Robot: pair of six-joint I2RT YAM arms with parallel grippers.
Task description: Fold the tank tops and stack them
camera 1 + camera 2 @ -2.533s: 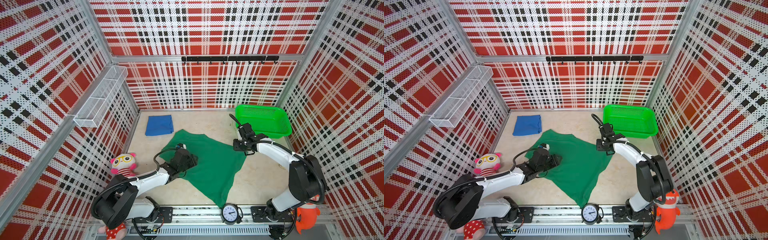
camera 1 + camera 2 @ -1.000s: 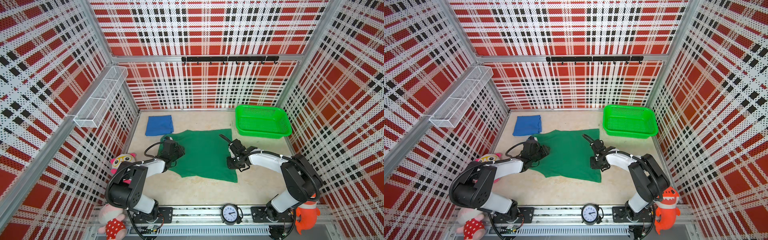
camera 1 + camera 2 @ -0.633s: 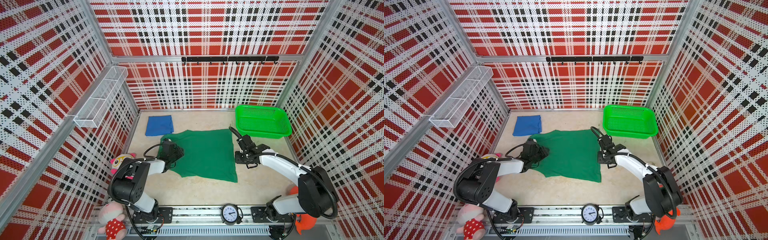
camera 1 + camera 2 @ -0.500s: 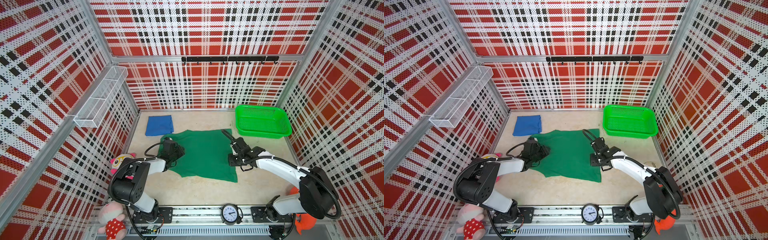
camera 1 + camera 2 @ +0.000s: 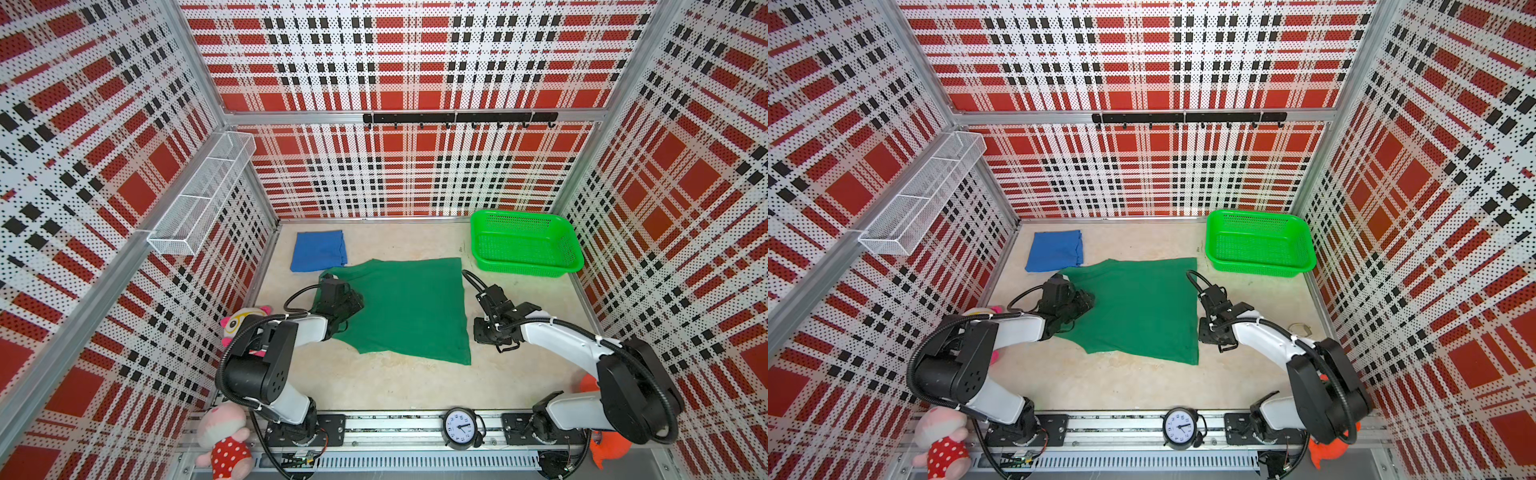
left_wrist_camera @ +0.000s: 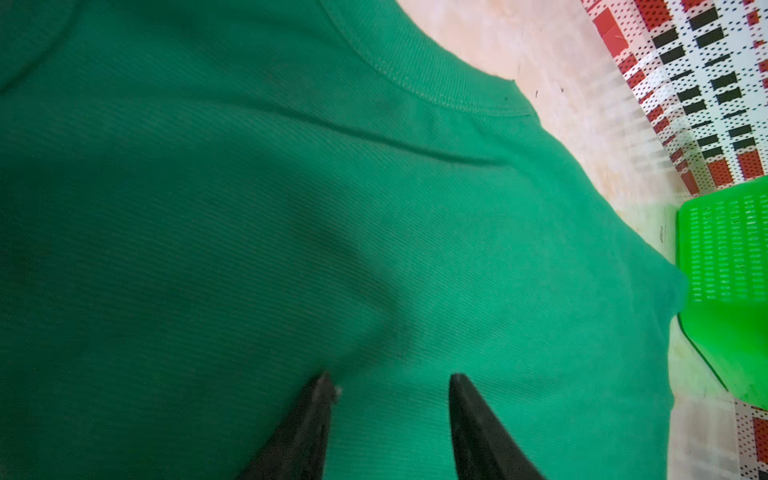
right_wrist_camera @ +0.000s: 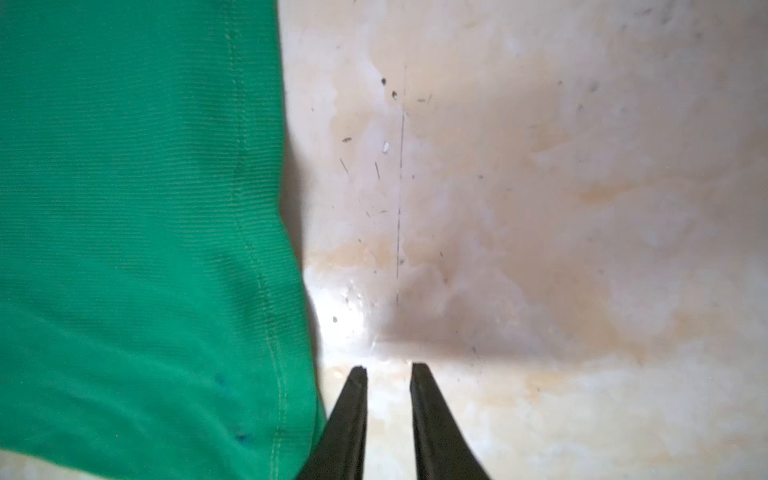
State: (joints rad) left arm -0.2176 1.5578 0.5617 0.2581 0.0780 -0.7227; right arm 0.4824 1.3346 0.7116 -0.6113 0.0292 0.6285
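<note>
One worktop (image 5: 374,386) is seen, and two tank tops are laid on it. The dark green tank top (image 5: 407,307) is spread flat at the middle in both top views. One bright green basket (image 5: 528,271) is set in the far right corner, near that garment's far right corner. The blue tank top (image 5: 318,250) is folded into a small rectangle at the far left. Two grippers are counted. The left gripper (image 6: 392,380) is held over the green cloth with its fingers spread and nothing pinched. The right gripper (image 7: 388,370) is held over bare worktop just beside the hem, its fingers narrowly parted and empty. One clock (image 5: 459,428) is mounted on the front rail.
</note>
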